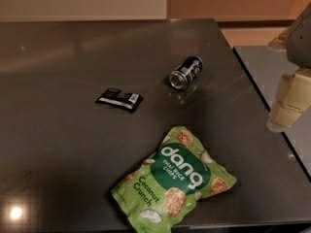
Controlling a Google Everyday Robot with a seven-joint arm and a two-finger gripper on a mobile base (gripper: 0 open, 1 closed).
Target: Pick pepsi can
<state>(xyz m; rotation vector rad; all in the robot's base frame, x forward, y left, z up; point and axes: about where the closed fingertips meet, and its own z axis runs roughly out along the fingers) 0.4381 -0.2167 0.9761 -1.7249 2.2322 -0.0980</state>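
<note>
pepsi can [185,72] lying sideways, pincer [286,108] well apart, right

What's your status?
Gripper at right edge, away from can. Can on its side, untouched. Wrapper and chips bag apart, not blocking.

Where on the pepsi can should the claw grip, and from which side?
Grip the pepsi can across its curved body, mid-length, from above: it lies on its side, both flanks free. The claw hangs well to its right.
</note>
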